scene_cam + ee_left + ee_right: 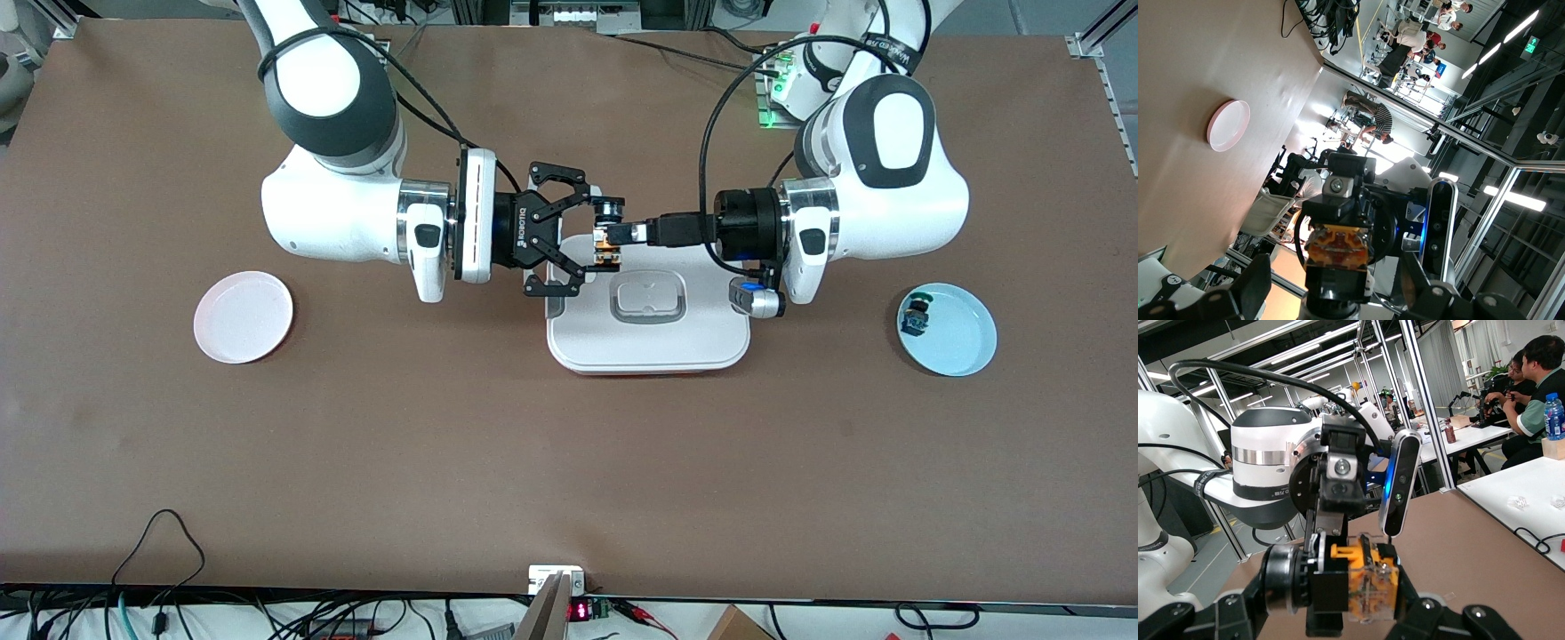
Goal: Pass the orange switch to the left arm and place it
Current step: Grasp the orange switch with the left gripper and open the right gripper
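Observation:
The orange switch [607,240] hangs in the air over the edge of the white box [649,342] that lies farthest from the front camera. It shows in the left wrist view [1338,257] and the right wrist view [1368,587]. My right gripper [603,234] is shut on it lengthwise, one finger at the round head and one at the orange terminal end [1335,600]. My left gripper [633,233] meets it from the left arm's end. Its fingers stand above and below the switch with gaps on both sides [1338,287], so it is open.
A pink plate [243,317] lies bare toward the right arm's end and also shows in the left wrist view [1228,125]. A light blue plate [951,333] toward the left arm's end holds the green-topped switch [914,317]. Both arms hover level above the box.

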Available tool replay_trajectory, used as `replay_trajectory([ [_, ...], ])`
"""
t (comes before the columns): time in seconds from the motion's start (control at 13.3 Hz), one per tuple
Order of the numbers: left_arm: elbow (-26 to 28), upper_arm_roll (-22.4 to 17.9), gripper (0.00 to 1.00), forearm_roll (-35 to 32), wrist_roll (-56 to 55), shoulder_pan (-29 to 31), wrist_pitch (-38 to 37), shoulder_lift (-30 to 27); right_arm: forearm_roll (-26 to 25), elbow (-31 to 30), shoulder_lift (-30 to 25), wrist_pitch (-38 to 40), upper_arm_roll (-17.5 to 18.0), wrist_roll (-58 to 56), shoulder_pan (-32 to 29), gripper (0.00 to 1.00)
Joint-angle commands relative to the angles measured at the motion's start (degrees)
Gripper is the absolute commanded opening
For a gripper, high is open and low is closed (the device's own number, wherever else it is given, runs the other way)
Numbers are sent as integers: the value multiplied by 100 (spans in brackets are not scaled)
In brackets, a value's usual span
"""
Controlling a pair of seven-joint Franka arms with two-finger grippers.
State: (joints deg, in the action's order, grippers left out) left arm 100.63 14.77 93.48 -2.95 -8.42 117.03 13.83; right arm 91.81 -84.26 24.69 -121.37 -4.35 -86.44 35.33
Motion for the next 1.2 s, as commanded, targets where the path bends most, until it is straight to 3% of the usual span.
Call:
replay_trajectory([
  [0.0,-202,8,56,101,145,-37,40,128,171,-73,-44,-71,-66,-145,88,4],
  [0.08,-202,-1,38,66,163,-28,40,128,171,-73,-61,-71,-66,-136,88,4],
  [0.3,-202,-9,2,39,190,-11,40,111,171,-73,-61,-71,-75,-145,79,4],
  [0.6,-202,8,0,22,181,16,31,111,171,-90,-61,-62,-84,-145,88,4],
  [0.68,-202,8,0,22,155,24,5,111,171,-125,-87,-53,-84,-76,88,27],
  [0.75,-202,8,0,22,128,33,-13,111,179,-222,-131,-71,-75,-23,97,99],
  [0.98,-184,-1,0,13,84,243,-135,102,179,-327,-219,-88,-75,-13,88,100],
  [1.13,-184,-10,0,-327,84,698,-826,119,179,-502,-368,-123,-84,-13,27,100],
])
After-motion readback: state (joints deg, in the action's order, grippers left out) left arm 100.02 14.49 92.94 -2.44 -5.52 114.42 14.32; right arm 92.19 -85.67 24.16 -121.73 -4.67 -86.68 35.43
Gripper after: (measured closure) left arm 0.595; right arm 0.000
